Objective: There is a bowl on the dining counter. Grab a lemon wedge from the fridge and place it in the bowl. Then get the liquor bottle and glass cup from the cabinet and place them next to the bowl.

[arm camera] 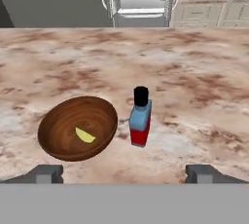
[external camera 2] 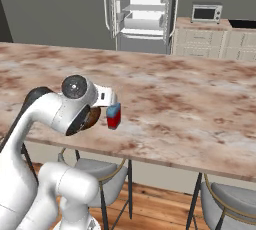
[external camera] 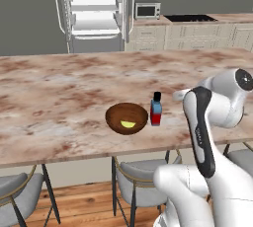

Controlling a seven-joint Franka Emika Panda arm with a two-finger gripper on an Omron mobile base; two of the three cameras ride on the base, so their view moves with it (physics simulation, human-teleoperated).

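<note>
While the fingers [arm camera: 48, 173] stand wide apart and hold nothing, the bottle [arm camera: 140, 118] stands upright on the desk [external camera: 59, 88], cap up, just beside the bowl [arm camera: 58, 142]. The lemon wedge [arm camera: 85, 135] lies inside the bowl, its long axis slanting across the bottom. Beyond the desk, the fridge [external camera: 94, 9] stands open.

Claw [arm camera: 124, 173] spread wide, its two dark fingertips [arm camera: 46, 173] far apart and holding nothing; the white arm [external camera: 207, 122] is folded at the elbow.
</note>
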